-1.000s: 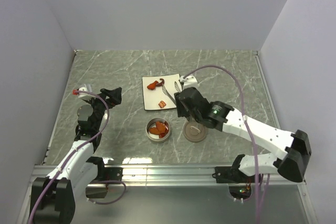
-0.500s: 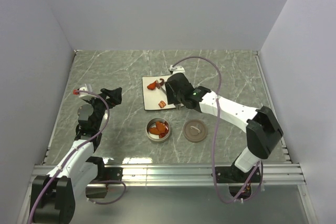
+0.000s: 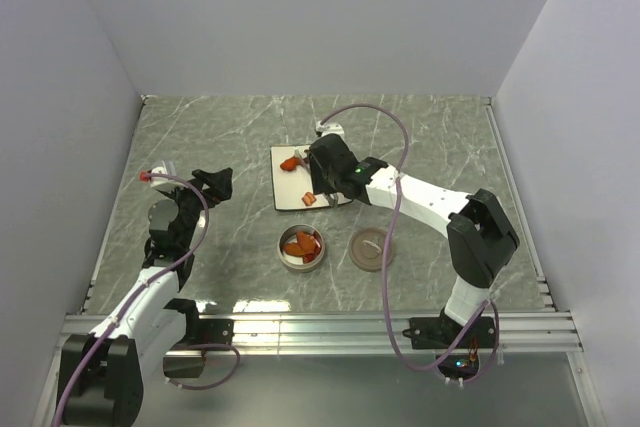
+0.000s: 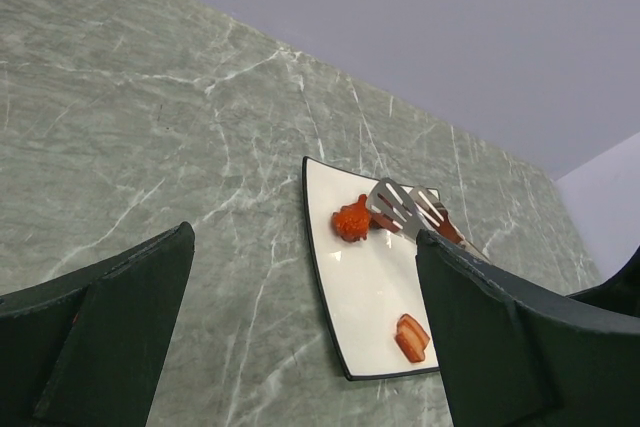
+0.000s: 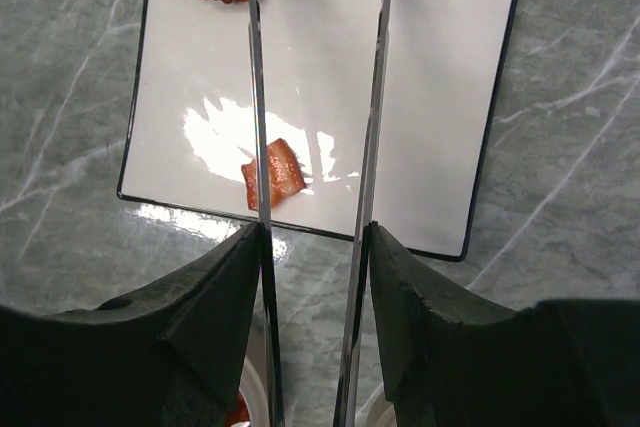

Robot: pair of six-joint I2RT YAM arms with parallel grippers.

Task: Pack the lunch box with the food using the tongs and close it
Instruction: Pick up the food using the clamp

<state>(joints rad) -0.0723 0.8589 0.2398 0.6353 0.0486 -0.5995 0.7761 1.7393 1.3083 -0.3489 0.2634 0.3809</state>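
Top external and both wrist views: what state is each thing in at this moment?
lunch box: open, several orange pieces inside
lid: off, lying flat beside the lunch box
plate: three pieces of food on it
tongs: held, arms apart, tips at the plate's far end
right pincer: part open, around the tongs
left pincer: open, empty

white sq plate (image 3: 288,188), grey marble table (image 3: 220,127)
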